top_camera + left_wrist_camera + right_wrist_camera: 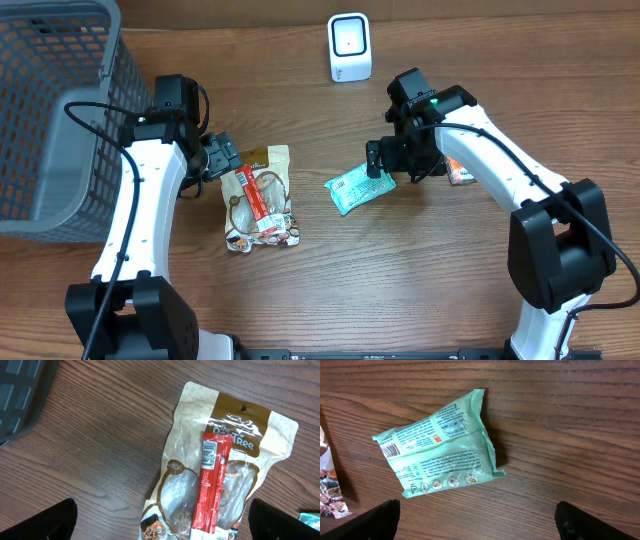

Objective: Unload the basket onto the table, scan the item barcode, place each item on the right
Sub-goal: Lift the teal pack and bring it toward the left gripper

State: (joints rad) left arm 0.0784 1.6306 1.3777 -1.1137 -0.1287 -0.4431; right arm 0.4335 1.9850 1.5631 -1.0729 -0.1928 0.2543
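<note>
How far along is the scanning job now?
Nothing looks done yet: no item is at the scanner. In hand: both grippers are open and empty, the left gripper above the red packet, the right gripper above the green packet. Left: grasp one packet and show its barcode to the scanner.

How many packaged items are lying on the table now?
4: a tan pouch by the left arm, a red stick pack lying on it, a green packet in the middle, an orange pack half hidden behind the right arm. More may be hidden.
</note>
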